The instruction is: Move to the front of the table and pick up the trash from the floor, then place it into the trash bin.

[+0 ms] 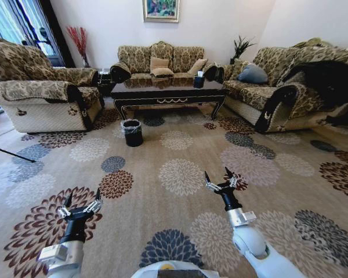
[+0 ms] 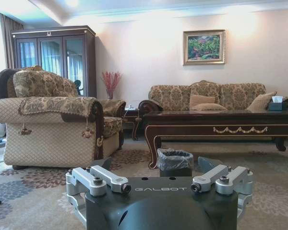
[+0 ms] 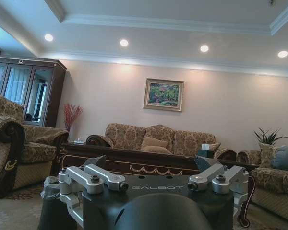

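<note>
Head view, surroundings: a floral carpet (image 1: 180,174) is spread over the floor; sofas are seen at the left edge, top centre and right edge. Open carpet lies between the grippers and the table.
Head view, table (image 1: 169,92): placed at upper centre, before the back sofa.
Head view, bin (image 1: 132,132): stood on the carpet just below the table's left end, well apart from both grippers.
Head view, left gripper (image 1: 81,204): held at lower left, fingers spread, nothing grasped.
Head view, right gripper (image 1: 220,180): held at lower centre-right, fingers spread, nothing grasped.
Head view, trash: a small dark patch is seen below the table's right end; it is only the carpet's floral pattern.
Left wrist view: the bin (image 2: 174,162) is seen at lower centre, just above the gripper body, before the table (image 2: 221,125); an armchair (image 2: 53,120) stands at left; "GALBOT" is read.
Right wrist view: the table (image 3: 134,163) is seen mid-frame; "GALBOT" is read.
</note>
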